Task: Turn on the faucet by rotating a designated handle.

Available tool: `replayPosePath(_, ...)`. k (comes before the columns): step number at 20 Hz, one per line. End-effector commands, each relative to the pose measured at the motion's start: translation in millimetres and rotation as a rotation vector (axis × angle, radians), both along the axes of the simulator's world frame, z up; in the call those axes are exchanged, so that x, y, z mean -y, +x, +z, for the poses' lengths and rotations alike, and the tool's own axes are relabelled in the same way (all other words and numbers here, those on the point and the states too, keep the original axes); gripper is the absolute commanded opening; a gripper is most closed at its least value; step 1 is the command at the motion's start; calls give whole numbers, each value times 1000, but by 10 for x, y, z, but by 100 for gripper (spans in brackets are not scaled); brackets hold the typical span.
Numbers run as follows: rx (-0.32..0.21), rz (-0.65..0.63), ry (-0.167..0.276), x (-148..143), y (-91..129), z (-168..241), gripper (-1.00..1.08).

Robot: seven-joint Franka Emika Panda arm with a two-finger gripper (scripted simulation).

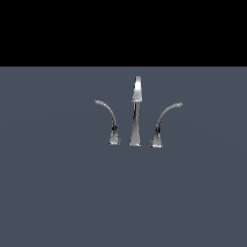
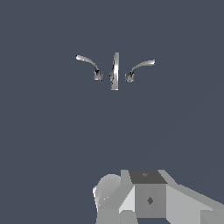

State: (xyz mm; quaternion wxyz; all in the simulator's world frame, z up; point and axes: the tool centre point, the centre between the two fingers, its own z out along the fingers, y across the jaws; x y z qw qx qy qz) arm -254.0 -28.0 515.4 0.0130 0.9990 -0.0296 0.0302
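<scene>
The chrome faucet stands on the grey floor in the middle of the exterior view, with its tall straight spout (image 1: 136, 111) at the centre. The handle (image 1: 114, 131) is the slim curved lever on the exterior view's left of the spout, its tip arcing outward to the left. A matching slim lever (image 1: 157, 137) with a similar base arcs to the right. In the wrist view the spout (image 2: 115, 72), the handle (image 2: 98, 75) and the matching lever (image 2: 129, 77) show from above, far off. No gripper fingers show in either view.
Flat grey floor (image 1: 58, 193) surrounds the faucet on all sides. A grey blocky part of the arm (image 2: 148, 197) fills one edge of the wrist view, well apart from the faucet. A black band lies behind the floor in the exterior view.
</scene>
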Motion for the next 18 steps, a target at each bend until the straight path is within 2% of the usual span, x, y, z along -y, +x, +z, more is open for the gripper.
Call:
replayPosePath(1,0,0,0,0,0,0,-100)
replayPosePath(10,-1,-42,2,-83,41,-91,-100)
replayPosePath(18,-3,-152,7,-291,162,-326,-100)
